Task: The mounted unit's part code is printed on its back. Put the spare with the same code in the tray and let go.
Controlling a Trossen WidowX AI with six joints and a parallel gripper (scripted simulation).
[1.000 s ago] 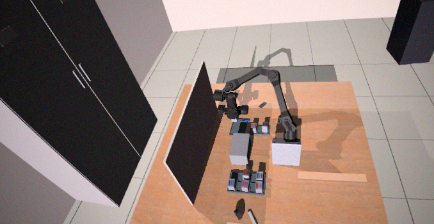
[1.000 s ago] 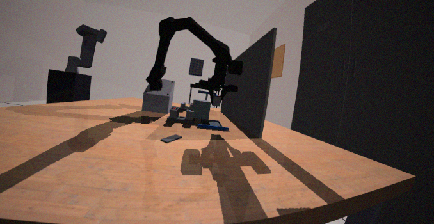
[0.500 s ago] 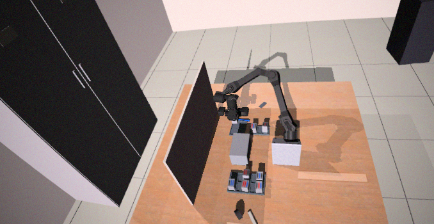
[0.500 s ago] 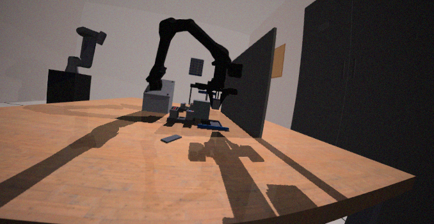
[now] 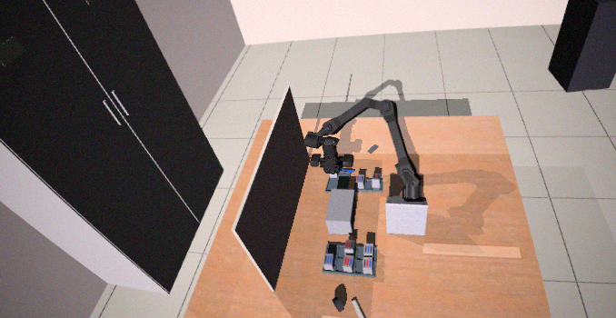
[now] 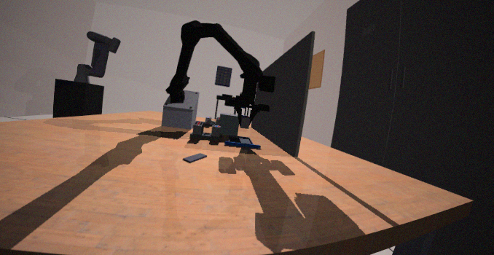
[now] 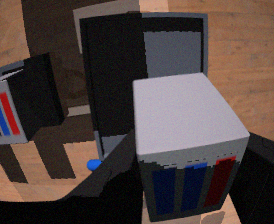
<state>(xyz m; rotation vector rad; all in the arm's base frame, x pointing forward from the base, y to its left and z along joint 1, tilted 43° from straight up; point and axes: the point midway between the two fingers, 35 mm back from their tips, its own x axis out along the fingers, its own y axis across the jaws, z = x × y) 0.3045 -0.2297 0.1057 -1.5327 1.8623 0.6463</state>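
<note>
My gripper [image 5: 333,174] [image 6: 245,119] [image 7: 173,131] is shut on a light grey block-shaped spare [image 6: 245,123] [image 7: 188,112]. The side facing the wrist camera shows two blue stripes and one red stripe. The spare is held above the grey tray [image 5: 332,185] [image 7: 205,50], over one end of it in the wrist view. A blue edge piece [image 5: 347,170] [image 6: 242,144] [image 7: 94,165] shows beside the tray. Another striped unit [image 5: 360,181] [image 7: 3,115] stands next to the tray. I cannot tell which unit is the mounted one, and no printed code is readable.
A tall dark panel [image 5: 277,189] [image 6: 288,97] stands close beside the gripper. A grey box [image 5: 341,212] [image 6: 229,124] stands between the tray and a rack [image 5: 336,273] of several striped units. A small flat dark piece [image 5: 372,149] [image 6: 194,157] lies on the table.
</note>
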